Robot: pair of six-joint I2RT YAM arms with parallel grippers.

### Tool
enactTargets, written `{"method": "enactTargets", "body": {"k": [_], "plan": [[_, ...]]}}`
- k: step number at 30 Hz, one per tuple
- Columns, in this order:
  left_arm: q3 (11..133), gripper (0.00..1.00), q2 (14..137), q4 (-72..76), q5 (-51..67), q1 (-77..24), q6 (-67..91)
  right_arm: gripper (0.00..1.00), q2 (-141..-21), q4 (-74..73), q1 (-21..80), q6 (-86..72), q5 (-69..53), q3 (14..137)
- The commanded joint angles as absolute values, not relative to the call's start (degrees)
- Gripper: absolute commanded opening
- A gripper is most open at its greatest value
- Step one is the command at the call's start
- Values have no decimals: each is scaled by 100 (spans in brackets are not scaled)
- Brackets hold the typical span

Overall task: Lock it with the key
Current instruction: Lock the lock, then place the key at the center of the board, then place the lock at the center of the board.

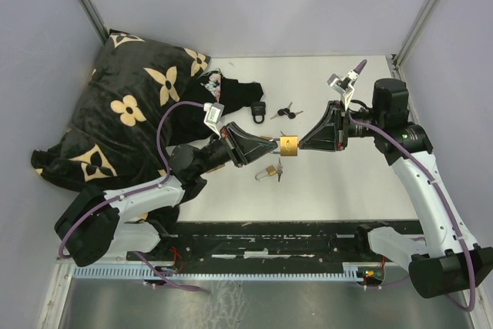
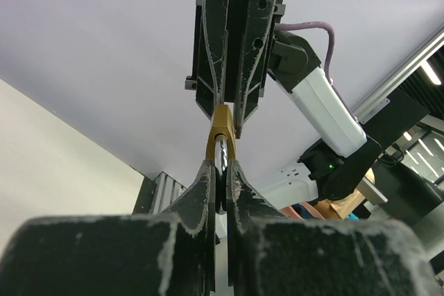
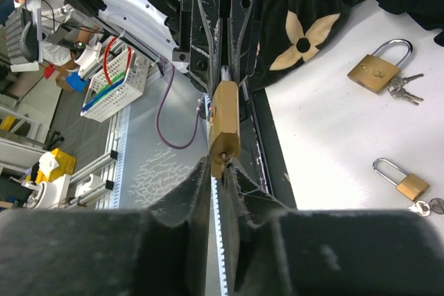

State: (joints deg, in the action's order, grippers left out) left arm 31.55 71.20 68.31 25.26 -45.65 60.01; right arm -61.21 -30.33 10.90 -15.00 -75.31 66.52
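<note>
Nearest the arm bases, a loose padlock [image 1: 269, 172] with keys attached lies on the white tabletop [image 1: 347, 182], just near of the two pincers. Above it, about mid-table, the brass padlock [image 1: 289, 145] hangs in the air between both arms. The left pincer [image 1: 271, 144] is clenched on its steel shackle, as the left wrist view shows. The right pincer [image 1: 302, 146] meets it from the right, fingertips just off the lock's keyhole end. Whether a key sits between them cannot be made out. Farther back lie a dark padlock [image 1: 258, 111] and, just right of it, a small bunch of keys [image 1: 286, 112]. A black flower-patterned blanket [image 1: 131, 105] is heaped in the far left corner.
</note>
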Motion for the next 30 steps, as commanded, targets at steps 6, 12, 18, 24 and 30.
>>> {"method": "enactTargets", "body": {"k": [6, 12, 18, 24, 30], "plan": [[3337, 3, 6777, 7330, 2479, -4470, 6074, 2, -5914, -2945, 647, -1359, -7811, 6608], [3035, 3, 6181, 6640, 2669, -4063, 5927, 2, -5919, -3152, -323, -1171, -8573, 6534], [3063, 3, 5904, 5660, 2715, -3964, 5480, 2, -5909, -4204, -560, 22, -7495, 6602], [3246, 3, 6701, 5585, 2798, -4074, 5586, 2, -6157, -4471, -684, 387, -5261, 6354], [4366, 3, 8500, 5049, 2519, -4624, 5279, 2, -6702, -3389, -844, -415, -3552, 5566]]}}
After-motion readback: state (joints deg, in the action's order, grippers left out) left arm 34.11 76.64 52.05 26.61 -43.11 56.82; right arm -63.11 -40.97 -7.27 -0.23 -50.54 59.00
